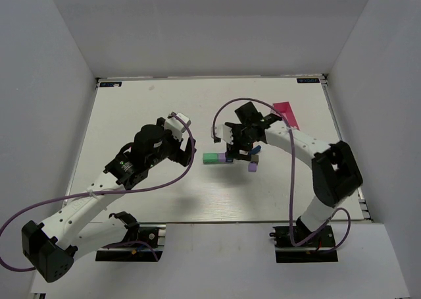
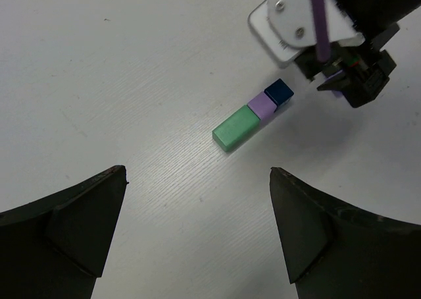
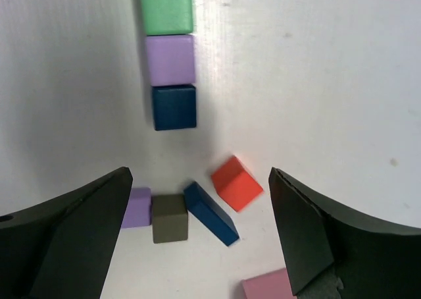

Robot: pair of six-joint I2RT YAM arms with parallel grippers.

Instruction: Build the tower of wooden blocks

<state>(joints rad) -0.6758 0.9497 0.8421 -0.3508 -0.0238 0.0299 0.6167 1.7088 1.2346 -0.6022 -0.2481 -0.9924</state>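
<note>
Wood block tower, unbuilt, near the middle of the tabletop (image 1: 197, 203). A green block (image 2: 235, 128), a purple block (image 2: 262, 105) and a dark blue block (image 2: 279, 91) lie flat in one touching row, none stacked. Just beyond the dark blue end, four loose pieces lie close together: a red-orange block (image 3: 236, 183), a long dark blue block (image 3: 210, 215), a brown block (image 3: 170, 218) and a second purple block (image 3: 139, 208). The right gripper (image 3: 200, 174) hangs over this loose group, fingers spread wide, holding nothing. The left gripper (image 2: 197, 172), on the row's left-edge side, is likewise spread and empty. A pink tray (image 1: 286, 114) lies toward the far right corner, well apart.
</note>
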